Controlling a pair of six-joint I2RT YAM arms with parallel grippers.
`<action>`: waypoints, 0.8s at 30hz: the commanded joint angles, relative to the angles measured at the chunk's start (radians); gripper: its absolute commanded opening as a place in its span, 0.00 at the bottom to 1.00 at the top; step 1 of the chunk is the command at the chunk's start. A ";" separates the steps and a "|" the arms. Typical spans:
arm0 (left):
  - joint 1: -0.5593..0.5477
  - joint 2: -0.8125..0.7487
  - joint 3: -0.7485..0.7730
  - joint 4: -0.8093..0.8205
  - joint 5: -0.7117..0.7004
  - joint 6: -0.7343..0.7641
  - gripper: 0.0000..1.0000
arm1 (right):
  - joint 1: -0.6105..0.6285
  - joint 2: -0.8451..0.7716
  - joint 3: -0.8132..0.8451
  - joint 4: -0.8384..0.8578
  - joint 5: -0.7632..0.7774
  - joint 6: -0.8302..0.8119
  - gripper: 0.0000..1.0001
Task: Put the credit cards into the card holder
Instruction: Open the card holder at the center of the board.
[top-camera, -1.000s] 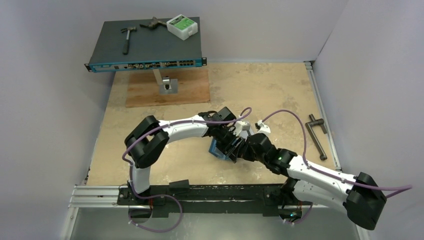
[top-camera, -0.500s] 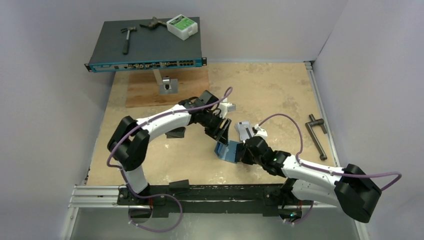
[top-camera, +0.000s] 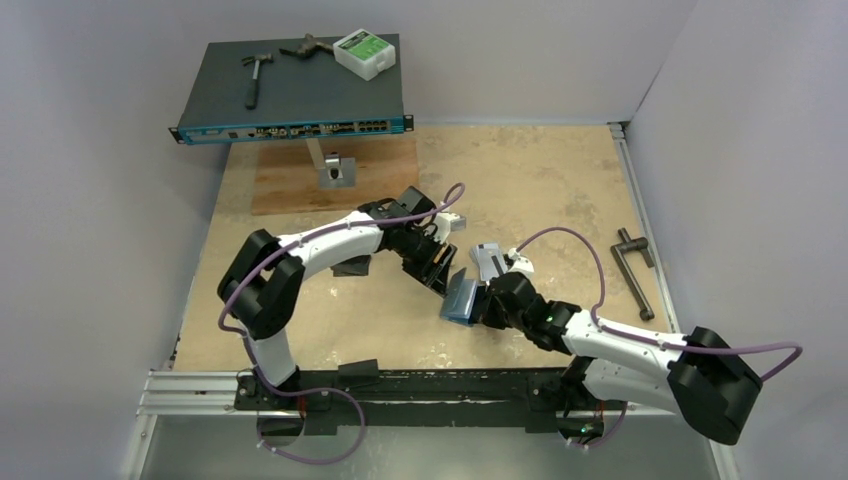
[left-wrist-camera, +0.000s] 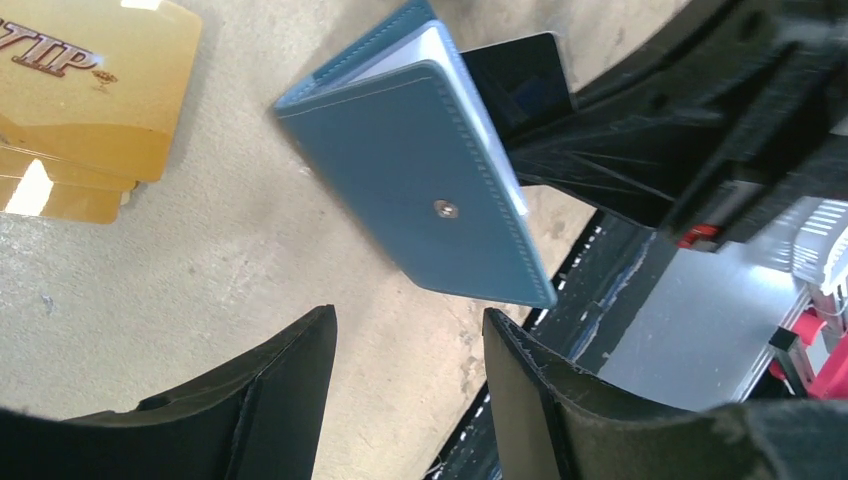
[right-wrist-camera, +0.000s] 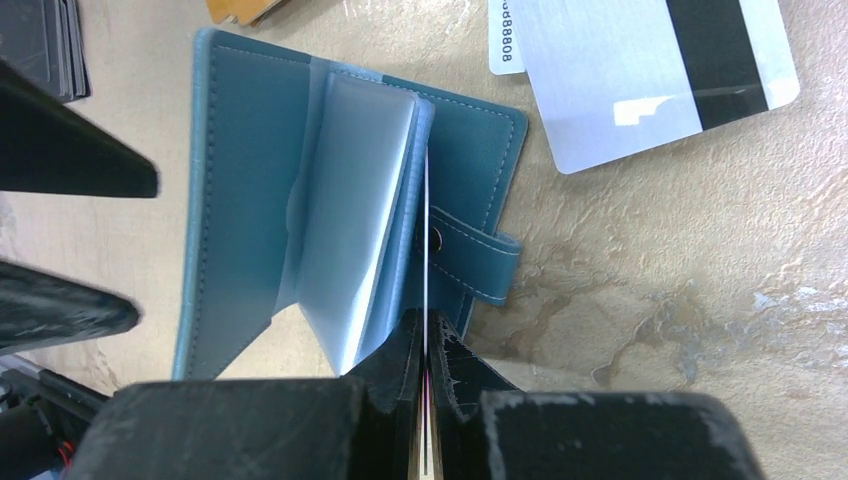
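Teal-blue stitched folding card holder is standing tilted and half open near the middle of the beige stone-patterned desk, between the two arms. Its covers are splaying and its pale glossy inner pockets are fanning out, so a slot is showing. The right end effector is pinching together on a thin card, seen edge-on as a white line. It is aiming that edge into the gap between the pocket stack and the cover carrying the snap strap. Gripping the card by its rear end is leaving the leading edge free to slide in, though how deep the card is sitting I cannot tell. The left end effector is hovering just beside the holder's outer cover with its fingers apart and nothing between them, and in its own view it is not touching the holder. It is probably waiting there to brace the holder against the push. Orange-gold glossy cards are lying stacked flat on the desk near the holder, and silver-grey cards with a dark stripe are lying just beyond it, both apparently awaiting their turn. Insertion is looking like the step in hand, and the light holder is likely to tip or slide if the card catches on a pocket lip.
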 joint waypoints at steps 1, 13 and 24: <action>-0.003 0.052 0.038 -0.002 -0.035 0.022 0.56 | 0.001 -0.018 -0.002 0.039 0.014 -0.002 0.00; 0.028 0.039 0.086 -0.021 0.122 -0.052 0.87 | 0.010 -0.038 0.052 0.090 -0.008 -0.038 0.00; 0.080 -0.118 0.155 -0.124 0.284 0.081 0.97 | 0.057 0.045 0.121 0.123 -0.004 -0.060 0.00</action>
